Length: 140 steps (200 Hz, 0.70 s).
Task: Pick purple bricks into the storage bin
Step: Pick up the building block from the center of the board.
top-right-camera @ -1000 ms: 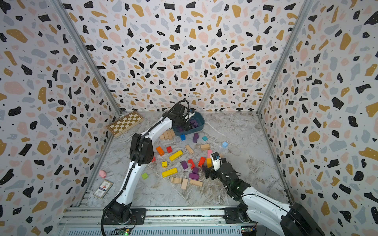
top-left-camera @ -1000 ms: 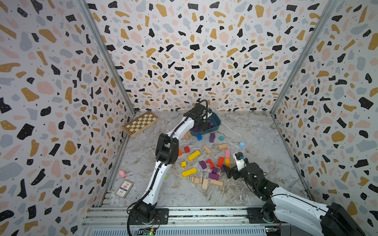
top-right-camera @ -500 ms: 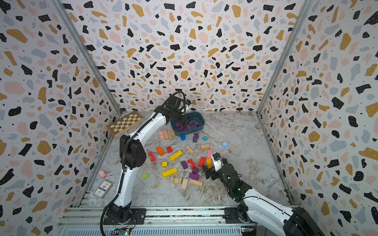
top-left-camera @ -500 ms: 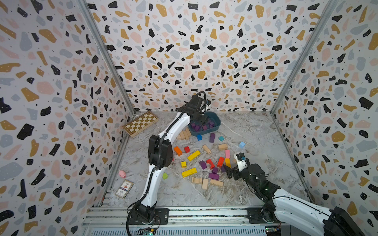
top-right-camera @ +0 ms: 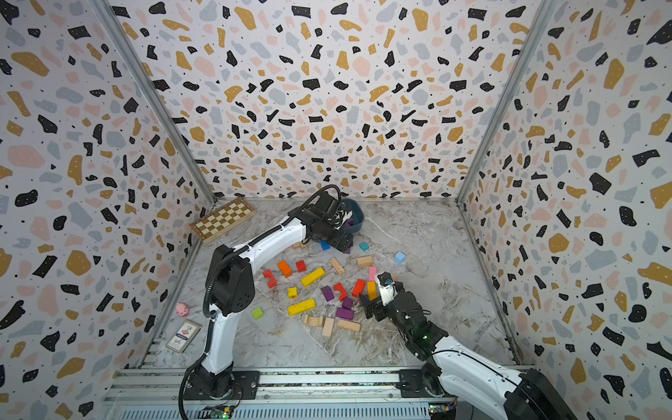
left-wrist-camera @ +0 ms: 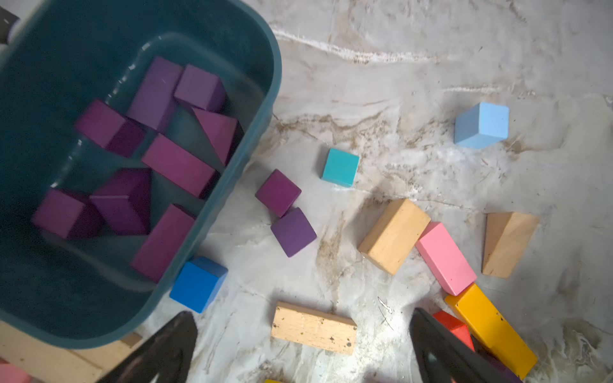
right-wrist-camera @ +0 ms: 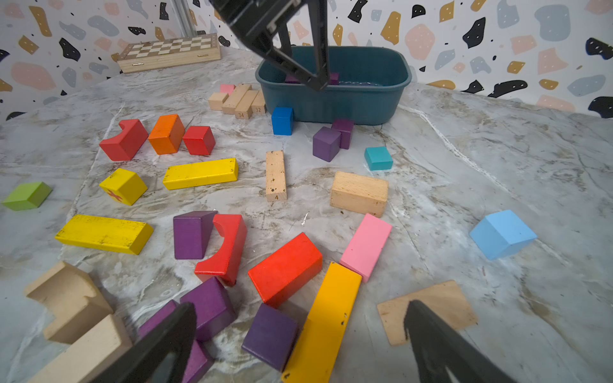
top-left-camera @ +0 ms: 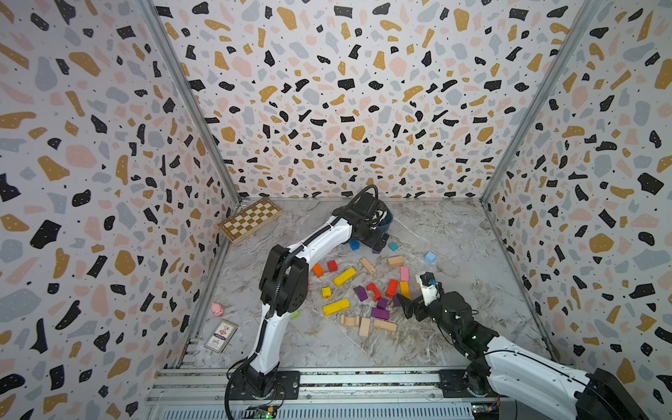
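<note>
purple matte wooden bricks (left-wrist-camera: 179, 165) lie in the dark teal oblong plastic storage bin (left-wrist-camera: 232, 30) beside the left pincer (left-wrist-camera: 302, 316), released and empty; others lie loose before the right pincer (right-wrist-camera: 300, 306), likewise released.

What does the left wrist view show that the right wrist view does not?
Left wrist only: the floor of the dark teal plastic storage bin, holding about eight purple wooden bricks. Right wrist only: the wooden chessboard, the green wooden block, the orange wooden block, and the loose purple bricks nearest that camera. Both: the bin, two purple cubes beside it, the dark blue cube, the teal cube, the light blue cube and the pink bar.
</note>
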Tool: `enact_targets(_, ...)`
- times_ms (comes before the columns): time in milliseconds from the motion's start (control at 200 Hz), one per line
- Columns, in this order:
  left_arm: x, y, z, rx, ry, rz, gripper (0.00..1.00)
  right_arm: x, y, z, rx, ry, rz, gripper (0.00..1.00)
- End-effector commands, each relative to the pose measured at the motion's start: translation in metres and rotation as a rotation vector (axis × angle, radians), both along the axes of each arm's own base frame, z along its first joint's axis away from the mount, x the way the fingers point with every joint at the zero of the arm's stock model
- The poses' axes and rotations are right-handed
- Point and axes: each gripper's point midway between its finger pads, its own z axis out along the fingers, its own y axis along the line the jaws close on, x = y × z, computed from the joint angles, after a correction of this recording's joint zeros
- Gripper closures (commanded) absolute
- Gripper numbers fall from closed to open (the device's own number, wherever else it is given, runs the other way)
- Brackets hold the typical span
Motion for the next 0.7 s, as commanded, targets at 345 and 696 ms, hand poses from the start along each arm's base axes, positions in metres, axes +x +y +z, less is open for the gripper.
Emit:
enact_targets(345, 0.006, -0.024, -0.037, -0.047, 0.071, 0.033, 0.03, -0.003, 0.004, 0.006, 0.015, -0.020, 0.023, 0.00)
enact_targets(696, 0.015, -0.029, -0.063, -0.011, 0.091, 0.047, 0.20, -0.003, 0.006, 0.006, 0.012, -0.023, 0.027, 0.00)
